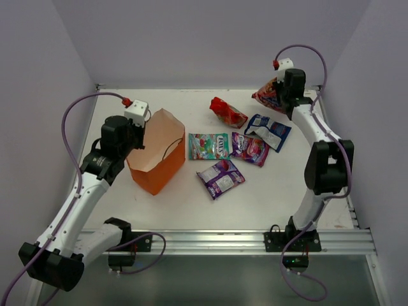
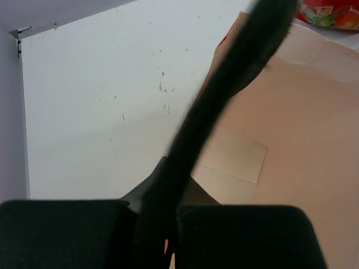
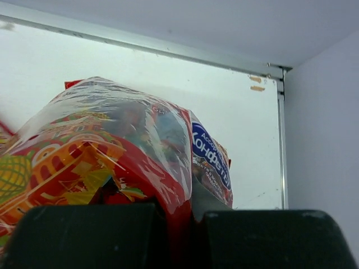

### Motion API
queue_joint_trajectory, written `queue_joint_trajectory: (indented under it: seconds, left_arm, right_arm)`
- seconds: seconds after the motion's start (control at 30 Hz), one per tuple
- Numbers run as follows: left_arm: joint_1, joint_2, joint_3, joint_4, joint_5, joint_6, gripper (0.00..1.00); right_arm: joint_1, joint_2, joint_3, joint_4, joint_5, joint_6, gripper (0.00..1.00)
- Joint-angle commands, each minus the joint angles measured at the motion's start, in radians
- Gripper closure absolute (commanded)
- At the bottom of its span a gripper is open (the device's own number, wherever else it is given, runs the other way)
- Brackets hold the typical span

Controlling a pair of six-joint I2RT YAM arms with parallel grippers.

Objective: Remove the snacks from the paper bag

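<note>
Now the right tool [image 1: 278,95] is clamping a red candy packet [image 1: 266,95] over the far right corner of the tabletop [image 1: 274,197]. The left tool [image 1: 139,129] is pinching the rim of the orange paper bag [image 1: 159,166], which is standing open at the left. Five more snack packets [image 1: 208,146] are lying to the right of the bag.

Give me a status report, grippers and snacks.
Left gripper shut on the paper bag rim. Right gripper shut on a red packet, far right corner. Five packets out on the table. Nothing in the way.
</note>
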Motion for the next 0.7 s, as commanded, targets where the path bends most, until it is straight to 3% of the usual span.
queue_joint_trajectory:
  seconds: [0.0,0.07,0.13,0.33,0.47,0.67]
  left_arm:
    - [0.010,0.010,0.051,0.006,-0.013,-0.025,1.00]
    - [0.012,0.018,0.061,-0.001,-0.025,-0.057,1.00]
    - [0.013,0.025,0.063,-0.004,-0.053,-0.062,1.00]
    - [0.032,0.030,0.077,-0.001,-0.090,-0.094,1.00]
    - [0.038,0.034,0.086,0.005,-0.116,-0.119,1.00]
    - [0.070,0.082,0.127,0.034,-0.134,-0.157,1.00]
  right_arm:
    - [-0.036,0.078,0.195,0.190,0.080,0.027,1.00]
    - [-0.050,0.161,0.243,0.172,0.138,0.033,1.00]
    - [-0.055,0.206,0.265,0.155,0.158,0.042,0.90]
    - [-0.078,0.307,0.416,-0.070,0.241,0.194,0.32]
    - [-0.078,0.157,0.395,-0.164,0.151,0.254,0.17]
    - [-0.078,-0.226,0.234,-0.238,-0.196,0.430,0.03]
